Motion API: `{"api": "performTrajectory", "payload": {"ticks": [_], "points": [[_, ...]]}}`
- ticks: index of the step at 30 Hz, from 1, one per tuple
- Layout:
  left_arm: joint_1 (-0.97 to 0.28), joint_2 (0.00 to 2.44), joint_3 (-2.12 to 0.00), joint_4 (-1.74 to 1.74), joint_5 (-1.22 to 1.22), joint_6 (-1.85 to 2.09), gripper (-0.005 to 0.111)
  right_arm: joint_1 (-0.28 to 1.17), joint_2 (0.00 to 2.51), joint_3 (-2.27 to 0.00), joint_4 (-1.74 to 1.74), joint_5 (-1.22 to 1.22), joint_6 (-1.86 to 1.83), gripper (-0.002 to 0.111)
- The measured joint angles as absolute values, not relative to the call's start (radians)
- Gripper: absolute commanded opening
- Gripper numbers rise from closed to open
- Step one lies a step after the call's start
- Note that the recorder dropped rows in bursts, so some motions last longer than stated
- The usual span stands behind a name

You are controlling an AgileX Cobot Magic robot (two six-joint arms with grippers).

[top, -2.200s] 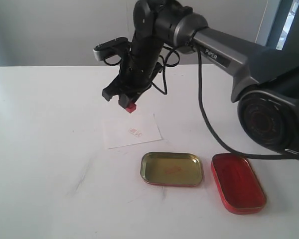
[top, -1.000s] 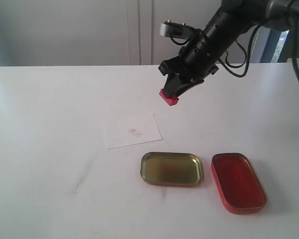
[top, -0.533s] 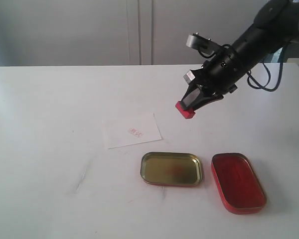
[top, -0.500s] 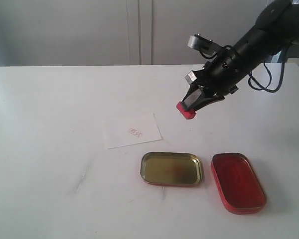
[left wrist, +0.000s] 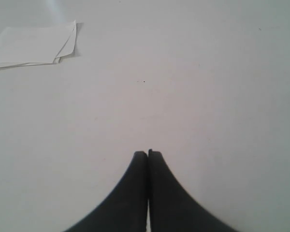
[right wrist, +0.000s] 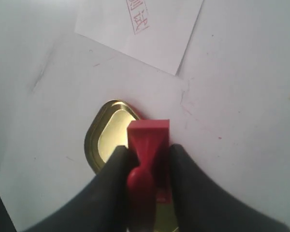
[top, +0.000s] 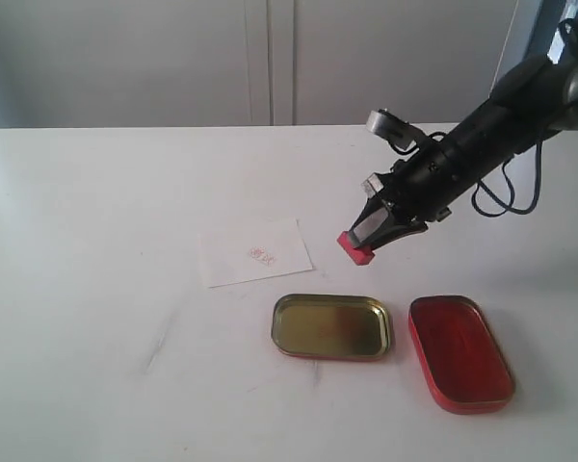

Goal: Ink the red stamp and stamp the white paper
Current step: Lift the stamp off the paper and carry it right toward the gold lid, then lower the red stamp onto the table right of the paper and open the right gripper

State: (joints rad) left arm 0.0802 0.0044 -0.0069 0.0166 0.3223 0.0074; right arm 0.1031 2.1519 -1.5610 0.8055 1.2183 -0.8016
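lowered since half a second ago, right gripper (top: 364, 235) clenched on the red stamp (top: 354, 248), held tilted in the air just past the far edge of the gold tin half (top: 332, 327), right of the white paper (top: 255, 252). unmoved meanwhile: paper flat on the table (top: 96, 241), bearing a red imprint (top: 262, 255). just beside the gold half, not touching, a red tin half (top: 460, 352). seen only from the left wrist: left gripper (left wrist: 148, 155), jaws pressed together on nothing, and farther off a pile of white sheets (left wrist: 31, 44). counted: one stamp, two tin halves, one imprinted sheet
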Motion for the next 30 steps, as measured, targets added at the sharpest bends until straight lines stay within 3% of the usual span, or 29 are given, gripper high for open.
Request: {"api": "performTrajectory", "payload": {"ticks": [30], "points": [[0.08, 0.004, -0.007, 0.017, 0.322, 0.007, 0.0, 0.103, 2.28, -1.574, 0.913, 1.092, -0.878, 0.0]]}}
